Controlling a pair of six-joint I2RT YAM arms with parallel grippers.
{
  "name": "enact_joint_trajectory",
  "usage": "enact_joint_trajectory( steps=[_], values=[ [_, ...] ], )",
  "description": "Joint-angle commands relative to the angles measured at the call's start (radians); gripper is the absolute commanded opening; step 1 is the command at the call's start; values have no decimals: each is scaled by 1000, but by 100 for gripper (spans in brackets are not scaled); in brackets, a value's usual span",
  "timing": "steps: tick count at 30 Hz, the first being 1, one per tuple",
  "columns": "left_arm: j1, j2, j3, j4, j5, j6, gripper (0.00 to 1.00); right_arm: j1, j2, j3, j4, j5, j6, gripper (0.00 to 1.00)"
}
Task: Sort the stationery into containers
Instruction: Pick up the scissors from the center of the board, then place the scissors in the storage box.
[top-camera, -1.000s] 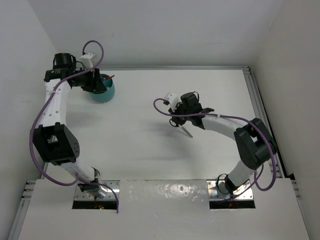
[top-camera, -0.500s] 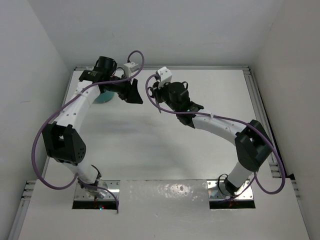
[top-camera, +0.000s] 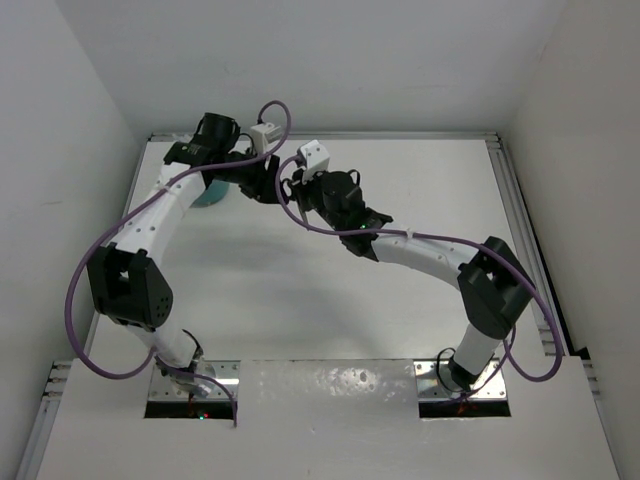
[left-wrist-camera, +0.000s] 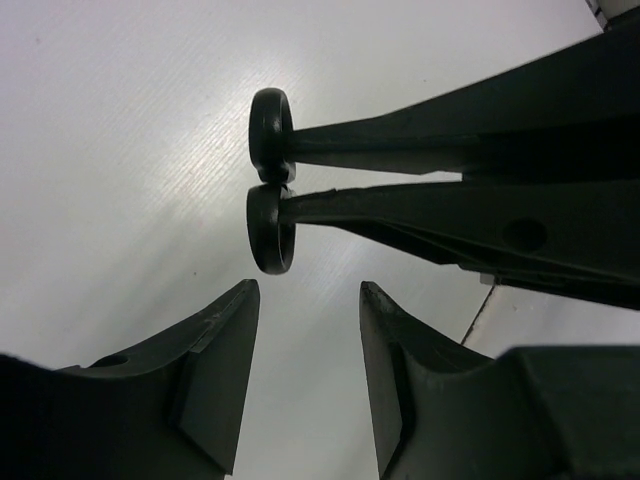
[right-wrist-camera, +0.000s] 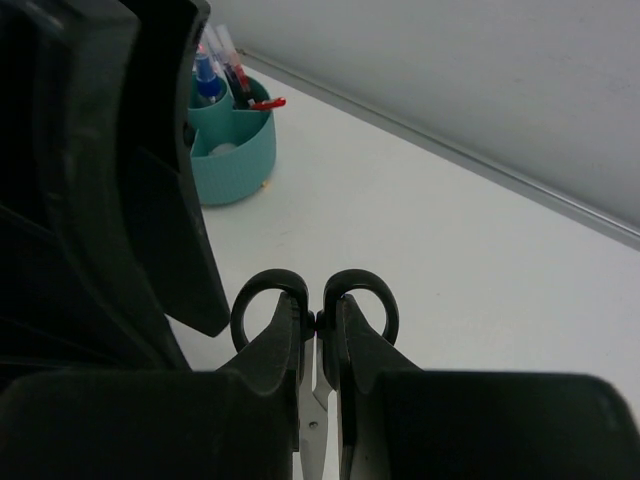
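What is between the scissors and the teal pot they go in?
The left gripper, open, hangs right between the scissors, held in the right gripper, and the teal organiser, partly hiding it in the right wrist view. Nothing else visible blocks the way.

Stretched forward and converging: left arm (top-camera: 150, 215), right arm (top-camera: 420, 250); left fingers (left-wrist-camera: 215, 390) parted, right fingers (right-wrist-camera: 362, 372) seemingly pinched.

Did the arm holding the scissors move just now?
Yes. The right gripper, shut on the scissors, moved from mid-table toward the far left, closer to the organiser.
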Motion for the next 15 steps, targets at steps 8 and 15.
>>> enact_joint_trajectory(
  steps=[8, 15],
  values=[
    [-17, -9, 30, 89, -102, -63, 37, 26, -4, 43, 83, -6, 14, 0],
    [-19, -8, 33, 98, -96, -75, 23, 32, -6, 37, 84, -22, 23, 0]
  ],
)
